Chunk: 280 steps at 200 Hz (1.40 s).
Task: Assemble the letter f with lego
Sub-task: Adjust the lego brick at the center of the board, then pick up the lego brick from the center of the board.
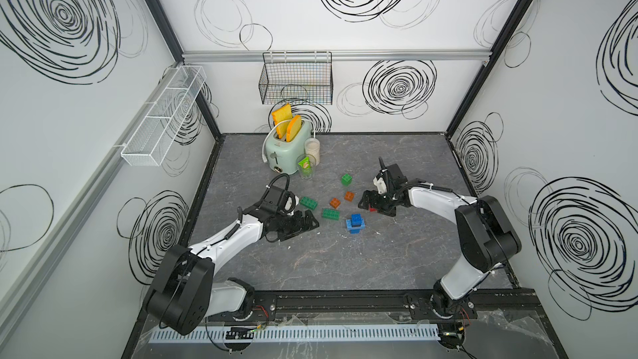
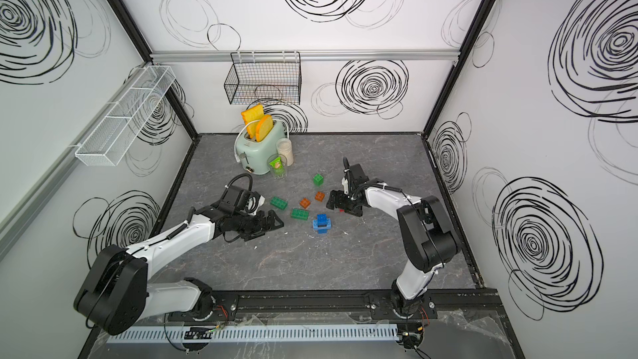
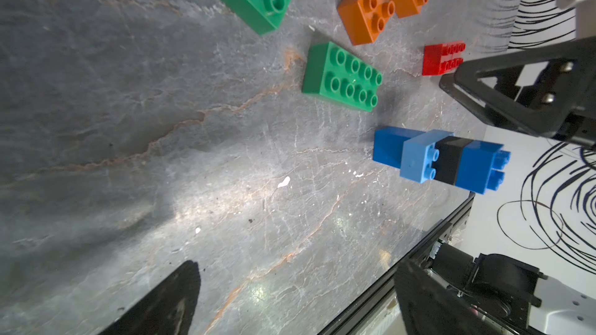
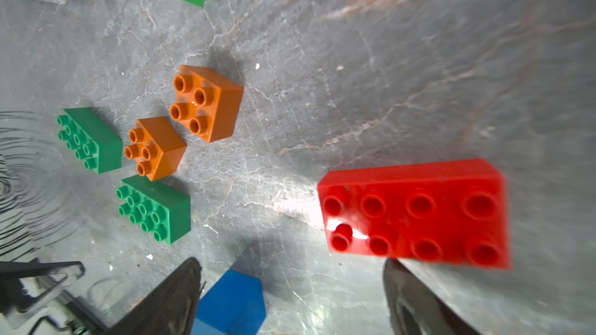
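Right fingers (image 4: 174, 294) are spread wide and grasp nothing, low over the worktop (image 1: 345, 264), with the red oblong brick (image 4: 416, 217) flat and studs-up just ahead of one tip. Left fingers (image 3: 171, 298) are also spread and empty, near the nearer green oblong brick (image 1: 330, 214) and the second green oblong brick (image 1: 308, 202). Between the arms sit the two orange square bricks (image 1: 335, 203), a green square brick (image 1: 346, 179) further back toward the toaster (image 1: 288, 150), and the blue stack (image 1: 355, 224) (dark blue, light blue, black, dark blue), which stands upright, clear of the loose bricks.
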{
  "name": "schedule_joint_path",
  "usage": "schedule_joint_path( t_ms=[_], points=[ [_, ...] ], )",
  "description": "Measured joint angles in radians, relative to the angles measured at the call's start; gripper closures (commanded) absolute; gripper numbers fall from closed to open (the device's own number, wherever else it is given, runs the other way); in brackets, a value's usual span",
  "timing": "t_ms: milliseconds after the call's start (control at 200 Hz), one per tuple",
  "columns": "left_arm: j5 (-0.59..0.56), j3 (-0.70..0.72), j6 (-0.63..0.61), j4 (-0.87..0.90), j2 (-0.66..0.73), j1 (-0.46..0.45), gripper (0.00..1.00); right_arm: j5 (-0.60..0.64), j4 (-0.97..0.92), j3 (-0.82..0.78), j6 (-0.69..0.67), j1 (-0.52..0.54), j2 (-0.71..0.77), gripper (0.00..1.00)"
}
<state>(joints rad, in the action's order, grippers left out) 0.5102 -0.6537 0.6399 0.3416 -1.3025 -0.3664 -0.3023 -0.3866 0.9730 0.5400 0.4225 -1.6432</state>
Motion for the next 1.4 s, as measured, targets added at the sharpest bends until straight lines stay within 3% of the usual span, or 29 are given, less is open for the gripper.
schedule_joint_path(
  t_ms=[15, 260, 600, 990, 1401],
  points=[
    [0.0, 0.002, 0.0, -0.002, 0.0, 0.002, 0.01, 0.005, -0.003, -0.003, 0.0, 0.0, 0.011, 0.0],
    [-0.003, 0.035, 0.0, -0.008, 0.0, 0.018, 0.02, 0.055, 0.008, -0.047, -0.029, -0.013, 0.178, 0.01],
    [-0.002, 0.035, 0.0, -0.023, -0.016, 0.052, 0.02, 0.134, -0.009, 0.03, -0.1, -0.063, -0.034, 0.01],
    [0.006, 0.033, 0.0, -0.031, -0.069, 0.067, 0.03, 0.195, -0.001, 0.05, -0.142, -0.028, -0.105, 0.0],
    [0.017, 0.018, -0.001, -0.034, -0.087, 0.068, 0.03, 0.29, -0.001, 0.068, -0.171, 0.006, -0.134, 0.15]
  ],
)
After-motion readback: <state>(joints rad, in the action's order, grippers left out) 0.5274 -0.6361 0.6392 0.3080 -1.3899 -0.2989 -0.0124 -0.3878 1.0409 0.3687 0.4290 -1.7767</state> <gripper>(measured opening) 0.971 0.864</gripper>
